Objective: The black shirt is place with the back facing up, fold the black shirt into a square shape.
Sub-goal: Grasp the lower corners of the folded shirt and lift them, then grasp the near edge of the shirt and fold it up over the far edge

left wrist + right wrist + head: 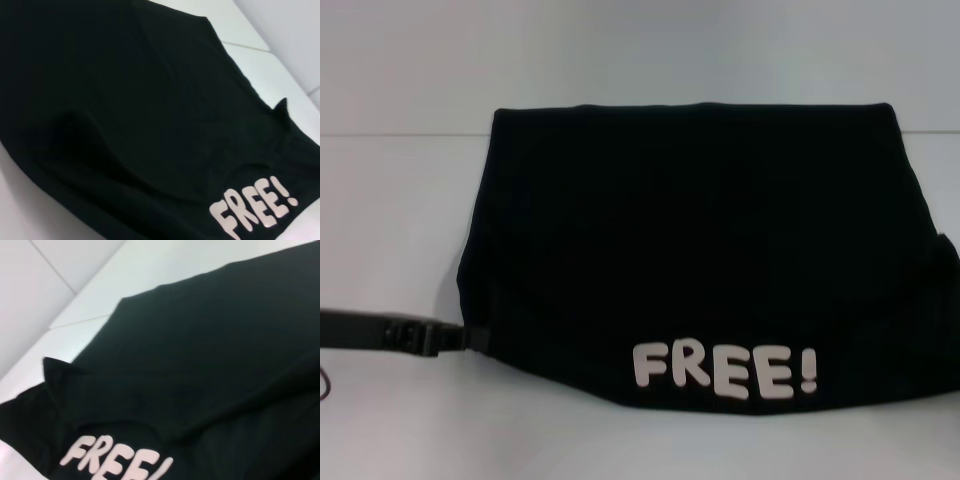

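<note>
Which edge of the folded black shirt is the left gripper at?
The soft black fabric shirt has it at the left side edge, by the near corner: the left gripper sits there, not at the near edge bearing white FREE! lettering.

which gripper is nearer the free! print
Left, as far as shown. The left gripper sits at the shirt's left edge, left of the FREE! print. The right gripper isn't in view.
</note>
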Controlling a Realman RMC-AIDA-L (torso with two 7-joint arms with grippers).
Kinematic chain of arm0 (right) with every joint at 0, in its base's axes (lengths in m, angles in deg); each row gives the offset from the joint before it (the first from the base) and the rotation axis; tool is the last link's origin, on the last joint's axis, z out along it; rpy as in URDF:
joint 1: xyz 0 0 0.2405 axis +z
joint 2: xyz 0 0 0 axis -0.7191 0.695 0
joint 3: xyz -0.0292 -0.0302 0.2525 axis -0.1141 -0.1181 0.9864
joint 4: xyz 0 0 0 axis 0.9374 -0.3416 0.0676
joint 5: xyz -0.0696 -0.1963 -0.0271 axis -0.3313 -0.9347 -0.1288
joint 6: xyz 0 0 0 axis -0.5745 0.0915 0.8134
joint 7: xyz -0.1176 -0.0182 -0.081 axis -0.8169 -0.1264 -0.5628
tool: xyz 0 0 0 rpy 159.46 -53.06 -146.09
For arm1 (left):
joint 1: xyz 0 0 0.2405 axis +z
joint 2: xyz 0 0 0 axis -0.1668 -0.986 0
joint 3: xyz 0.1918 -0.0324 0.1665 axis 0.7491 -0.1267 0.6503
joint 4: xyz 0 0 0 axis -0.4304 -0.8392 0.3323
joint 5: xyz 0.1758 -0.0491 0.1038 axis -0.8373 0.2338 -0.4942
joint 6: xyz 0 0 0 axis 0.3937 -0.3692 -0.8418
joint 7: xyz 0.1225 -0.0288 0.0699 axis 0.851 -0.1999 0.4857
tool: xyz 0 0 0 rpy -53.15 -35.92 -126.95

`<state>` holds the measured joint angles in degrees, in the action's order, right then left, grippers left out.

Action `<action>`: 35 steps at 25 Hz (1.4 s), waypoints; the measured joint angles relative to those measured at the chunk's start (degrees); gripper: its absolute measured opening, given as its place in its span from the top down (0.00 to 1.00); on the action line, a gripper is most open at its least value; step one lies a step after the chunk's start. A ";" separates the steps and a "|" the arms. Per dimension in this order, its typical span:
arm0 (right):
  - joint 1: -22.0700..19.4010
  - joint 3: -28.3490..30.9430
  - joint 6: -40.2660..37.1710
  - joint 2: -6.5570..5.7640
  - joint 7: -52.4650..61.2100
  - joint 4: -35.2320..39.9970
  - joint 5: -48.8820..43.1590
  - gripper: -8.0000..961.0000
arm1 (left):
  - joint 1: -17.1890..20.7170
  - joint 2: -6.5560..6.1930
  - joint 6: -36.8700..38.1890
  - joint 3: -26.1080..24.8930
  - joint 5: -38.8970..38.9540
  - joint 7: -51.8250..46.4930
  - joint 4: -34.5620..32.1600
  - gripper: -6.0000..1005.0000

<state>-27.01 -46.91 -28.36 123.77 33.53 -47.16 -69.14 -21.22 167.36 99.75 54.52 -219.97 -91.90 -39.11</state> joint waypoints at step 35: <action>3.74 10.90 -11.16 -3.41 -6.59 -0.34 0.25 0.94 | -6.80 -4.71 2.55 -8.06 -0.73 2.02 7.07 1.00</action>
<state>-23.27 -36.01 -39.52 120.36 26.94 -47.50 -68.89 -28.03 162.65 102.29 46.46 -220.70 -89.88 -32.04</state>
